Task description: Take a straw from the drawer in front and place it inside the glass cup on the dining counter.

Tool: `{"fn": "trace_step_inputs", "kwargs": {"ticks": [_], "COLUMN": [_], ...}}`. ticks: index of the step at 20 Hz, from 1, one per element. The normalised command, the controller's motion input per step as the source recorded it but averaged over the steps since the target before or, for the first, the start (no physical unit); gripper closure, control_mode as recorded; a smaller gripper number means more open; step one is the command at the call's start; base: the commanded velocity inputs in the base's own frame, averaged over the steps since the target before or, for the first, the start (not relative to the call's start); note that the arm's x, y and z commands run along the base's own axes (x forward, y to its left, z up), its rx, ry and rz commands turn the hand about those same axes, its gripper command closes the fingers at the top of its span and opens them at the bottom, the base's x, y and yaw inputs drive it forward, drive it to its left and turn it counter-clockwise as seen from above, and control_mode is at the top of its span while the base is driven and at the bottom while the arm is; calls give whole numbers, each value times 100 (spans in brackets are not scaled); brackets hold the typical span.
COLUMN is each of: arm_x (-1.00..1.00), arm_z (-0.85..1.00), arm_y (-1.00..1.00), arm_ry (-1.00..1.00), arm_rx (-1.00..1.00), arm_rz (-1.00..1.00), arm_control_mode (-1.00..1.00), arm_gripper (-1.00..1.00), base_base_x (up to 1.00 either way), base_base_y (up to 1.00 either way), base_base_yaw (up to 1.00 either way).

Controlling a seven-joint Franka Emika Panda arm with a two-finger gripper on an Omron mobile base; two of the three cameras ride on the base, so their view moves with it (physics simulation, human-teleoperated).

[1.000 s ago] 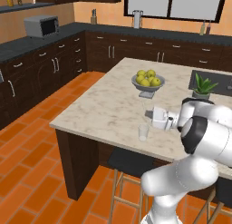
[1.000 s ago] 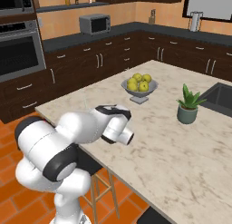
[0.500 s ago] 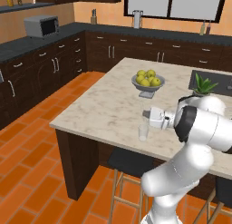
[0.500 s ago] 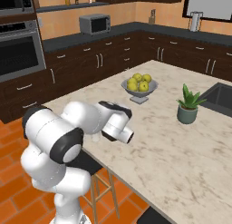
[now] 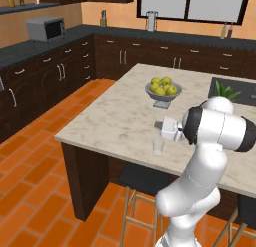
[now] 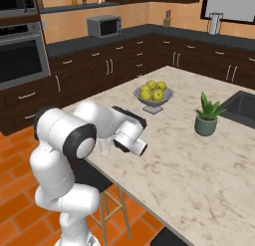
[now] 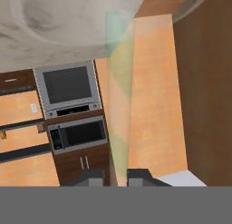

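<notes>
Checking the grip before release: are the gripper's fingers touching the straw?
Touching. In the hand view the pale straw runs down between the fingertips, no gap either side.

The glass cup (image 5: 158,145) stands near the table's (image 5: 115,126) front edge, centre frame. The fruit bowl (image 5: 163,90) sits behind it; the plant (image 6: 206,117) is right of the bowl.
</notes>
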Motion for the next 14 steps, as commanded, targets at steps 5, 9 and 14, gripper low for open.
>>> {"fn": "trace_step_inputs", "kwargs": {"ticks": [5, 9, 14], "arm_x": [4, 16, 23], "arm_z": [-40, -21, -12], "arm_y": [0, 0, 0], "arm_ry": [-3, -2, -2], "arm_rx": [0, 0, 0], "arm_rz": [0, 0, 0], "arm_control_mode": [-100, -100, -100], "arm_gripper": [100, 100, 100], "base_base_x": [0, 0, 0], "base_base_y": [0, 0, 0], "base_base_yaw": [0, 0, 0]}}
